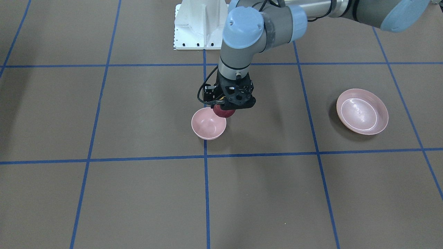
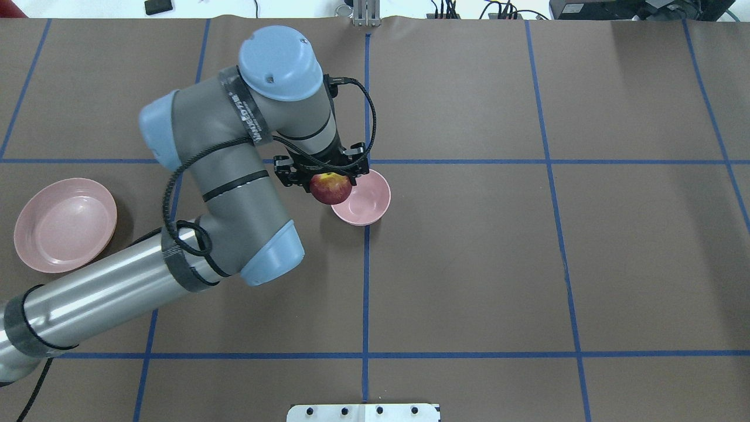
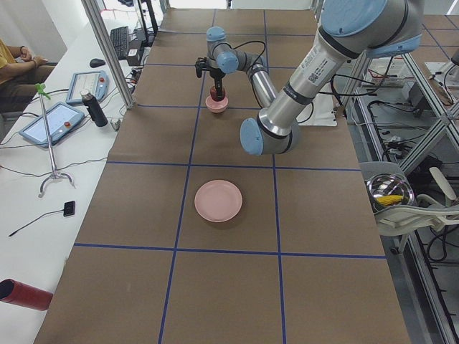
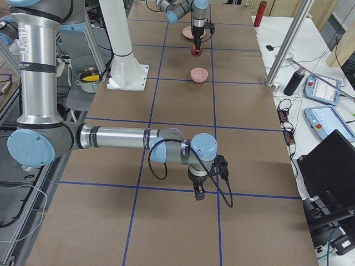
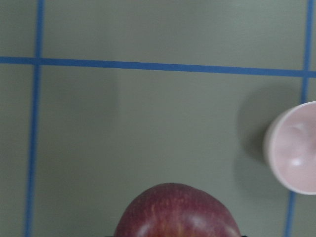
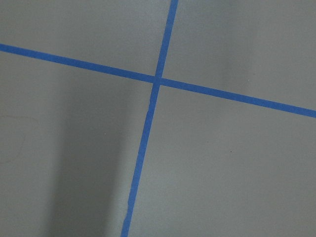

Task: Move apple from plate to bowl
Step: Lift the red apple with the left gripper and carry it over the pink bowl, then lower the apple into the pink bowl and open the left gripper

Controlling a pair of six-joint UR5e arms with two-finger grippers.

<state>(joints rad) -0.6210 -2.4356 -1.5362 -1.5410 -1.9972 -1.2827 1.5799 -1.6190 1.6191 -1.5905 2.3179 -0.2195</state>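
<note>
My left gripper (image 2: 327, 178) is shut on the dark red apple (image 2: 330, 187) and holds it in the air over the bowl's rim on the robot's left side. The small, deep pink bowl (image 2: 364, 200) stands empty at the table's middle. In the front-facing view the apple (image 1: 224, 111) hangs just above the bowl (image 1: 208, 123). In the left wrist view the apple (image 5: 177, 212) fills the bottom edge and the bowl (image 5: 296, 150) is at the right edge. The wide pink plate (image 2: 64, 224) lies empty at the far left. My right gripper (image 4: 198, 192) points down over bare table; I cannot tell whether it is open.
The white robot base plate (image 1: 195, 26) stands at the table's robot side. Blue tape lines (image 6: 153, 94) cross the brown table cover. Beyond the table's far edge lie a bottle (image 3: 93, 109), tablets and a stand.
</note>
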